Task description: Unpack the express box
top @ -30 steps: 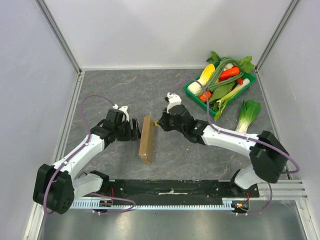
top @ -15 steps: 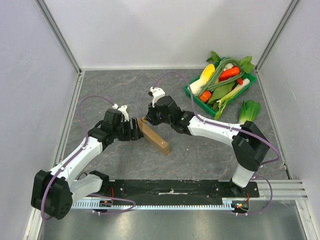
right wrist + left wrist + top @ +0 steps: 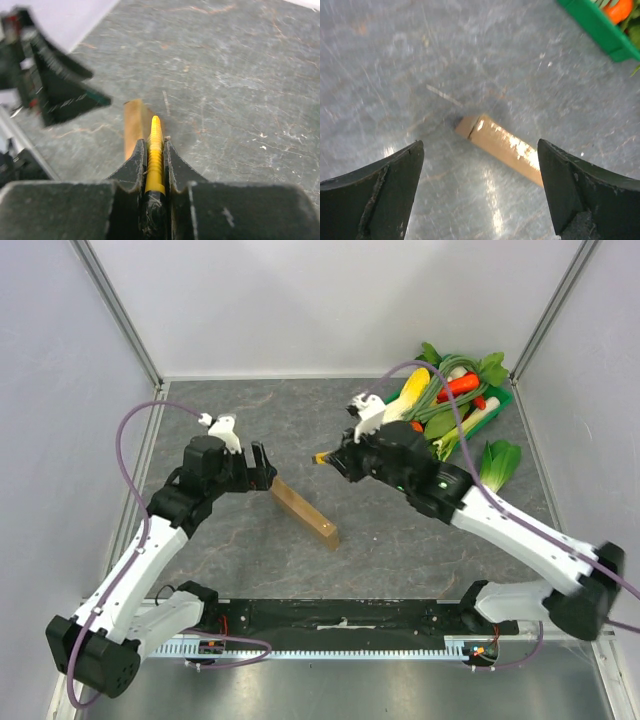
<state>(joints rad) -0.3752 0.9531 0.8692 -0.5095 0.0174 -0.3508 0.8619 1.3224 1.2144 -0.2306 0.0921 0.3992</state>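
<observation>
Small brown express box [image 3: 303,513] lying on the grey table [image 3: 280,420], in the middle between the two arms. Long and thin, and set on a slant: far end up by the left arm, near end down to the right, toward the arm bases. Looks shut on every side that shows, so nothing unpacked yet. Left gripper [image 3: 262,466] wide open and holding nothing, well above the far end of the box and not touching it. From the left wrist, that end seen down between the two dark fingers [image 3: 380,190], with bare table all round it. Right gripper [image 3: 330,457] squeezed tight on a thin yellow tool [image 3: 155,165], tip poking out in front. Off to the right of the box and a bit farther back, apart from it, tip aimed left toward the far end. From the right wrist, lined up nearly along the length of the box. Left arm nearer, then, but the tool on the right. Probably next: bring the tip down onto the box and run it the long way, with the left gripper closing on the far end to hold it. Easy to make such a light box slide. Green tray [image 3: 592,22] of vegetables far back on the right, well apart.
</observation>
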